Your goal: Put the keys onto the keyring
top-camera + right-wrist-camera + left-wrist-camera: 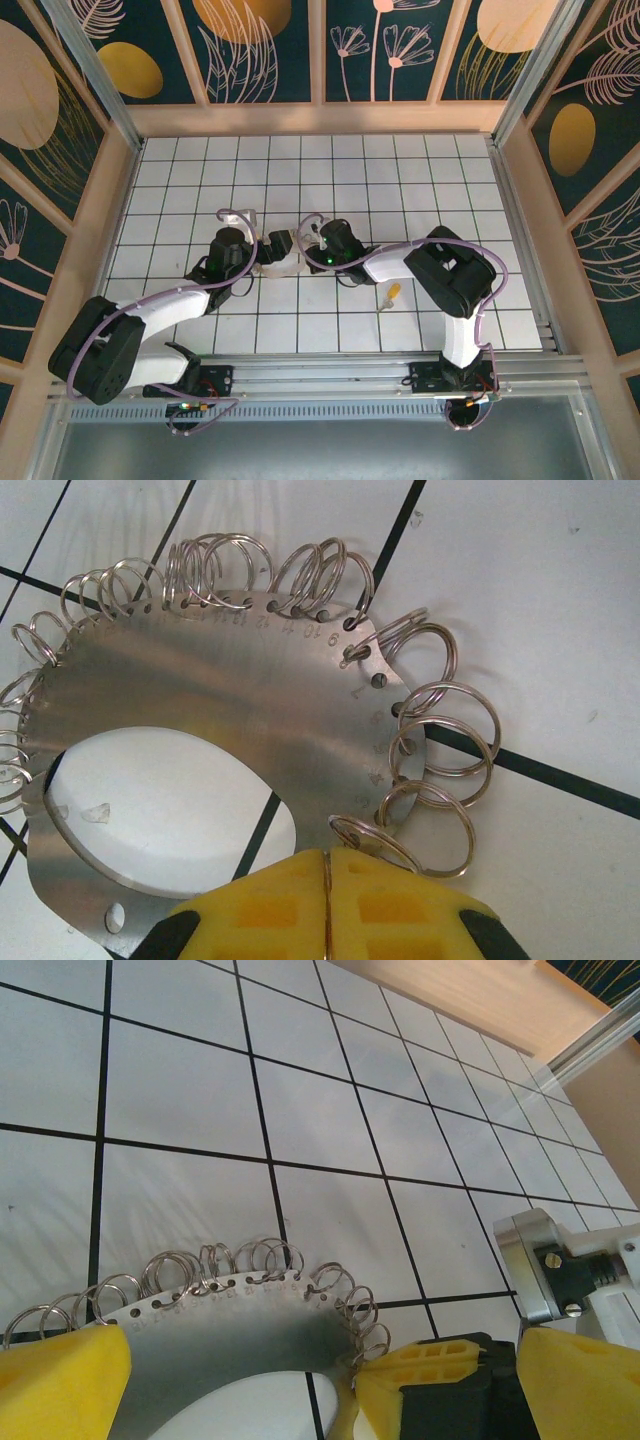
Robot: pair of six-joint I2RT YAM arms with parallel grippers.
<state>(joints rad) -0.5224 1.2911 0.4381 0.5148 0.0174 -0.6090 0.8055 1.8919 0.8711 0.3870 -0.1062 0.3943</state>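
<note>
The keyring (pixel 220 680) is a flat silvery plate with a big oval hole and several small wire rings strung along its rim, lying on the white tiles. My right gripper (pixel 326 865) is shut on its near edge, a thin sliver of metal pinched between the yellow pads. In the left wrist view the keyring (pixel 230 1320) lies between the wide-apart yellow fingers (pixel 60 1380) of my open left gripper (pixel 320 1395), with the right gripper's fingers (pixel 430 1370) at the plate's right rim. From above, both grippers meet mid-table, left (pixel 262 248) and right (pixel 305 242). The key (pixel 390 296), yellow-headed, lies apart to the right.
Wooden walls (pixel 320 118) fence the tiled floor (pixel 300 170) at the back and both sides. A metal rail (pixel 330 372) carrying both arm bases runs along the near edge. The right arm's elbow (pixel 455 265) stands just right of the key.
</note>
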